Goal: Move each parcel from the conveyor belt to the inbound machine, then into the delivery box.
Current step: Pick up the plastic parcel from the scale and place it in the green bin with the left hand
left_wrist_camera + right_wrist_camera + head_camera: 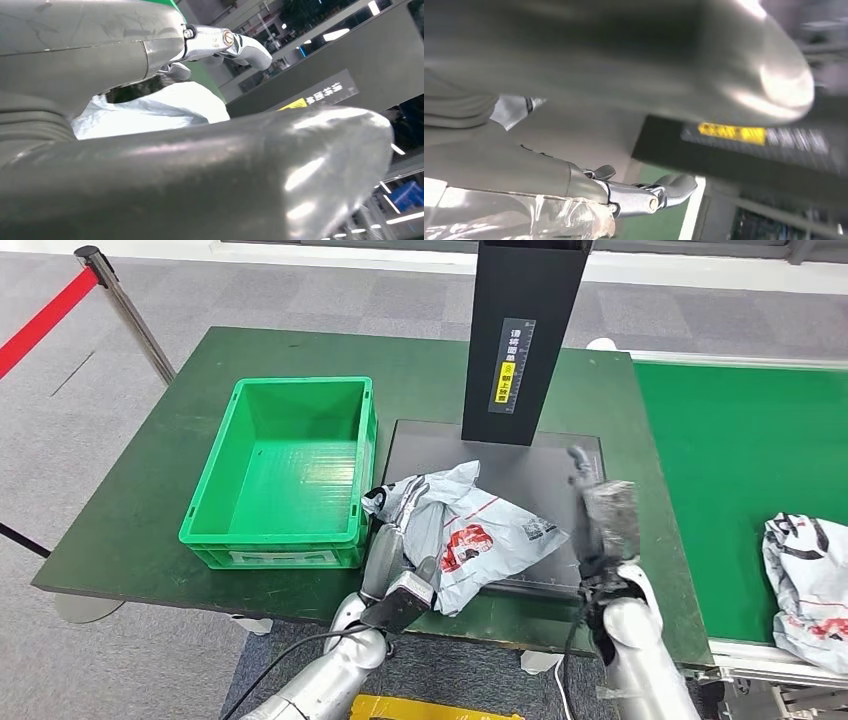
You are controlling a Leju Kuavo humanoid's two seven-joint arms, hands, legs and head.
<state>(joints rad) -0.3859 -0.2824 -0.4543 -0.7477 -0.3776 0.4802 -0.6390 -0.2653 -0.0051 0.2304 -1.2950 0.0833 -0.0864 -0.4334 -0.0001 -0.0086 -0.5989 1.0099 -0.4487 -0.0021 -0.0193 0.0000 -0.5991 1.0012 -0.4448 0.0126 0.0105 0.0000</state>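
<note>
A crumpled grey parcel with red print lies on the black plate of the inbound machine, under its black column. My left hand is open at the parcel's left end. In the left wrist view the white wrap sits between the thick thumb and the fingers. Just right of the parcel, my right hand is raised and blurred, holding nothing. Its fingers are stretched out beside the wrap. A second parcel lies on the green conveyor belt at the far right.
An empty green delivery box stands on the dark green table, directly left of the machine plate. A stanchion with red tape stands beyond the table's left corner. The machine column carries a yellow label.
</note>
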